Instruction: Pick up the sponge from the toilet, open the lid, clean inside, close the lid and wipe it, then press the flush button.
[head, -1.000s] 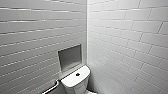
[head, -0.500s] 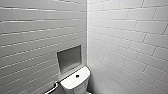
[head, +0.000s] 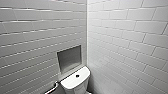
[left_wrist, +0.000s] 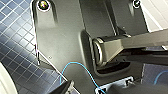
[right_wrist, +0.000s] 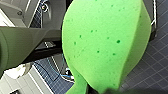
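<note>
Holding the sponge (right_wrist: 105, 42) is the right tool (right_wrist: 98, 90), closed on one end where the foam pinches in; the rest of the green slab stands free above the dark tiled floor (right_wrist: 150, 72). Pickup looks done, so I judge the step in hand to be reaching the lid to open it. The toilet (head: 75, 83) sits low in the head view, in the corner where two white tiled walls (head: 130, 37) meet. Its tank top carries the flush button (head: 77, 75) at the middle, with a niche (head: 69, 58) in the wall just above and a metal bar (head: 53, 88) just beside the tank. The next move likely calls for a free tool at the lid's front edge, with the sponge kept off the bowl. Whether the left tool (left_wrist: 93, 89) is wide or narrow I cannot tell. Room is tight: wall near one side of the tank, bar on the other, niche sill behind. A white curved edge (left_wrist: 5, 82) near the left arm may be the toilet; I cannot be sure. Open room lies over the floor
</note>
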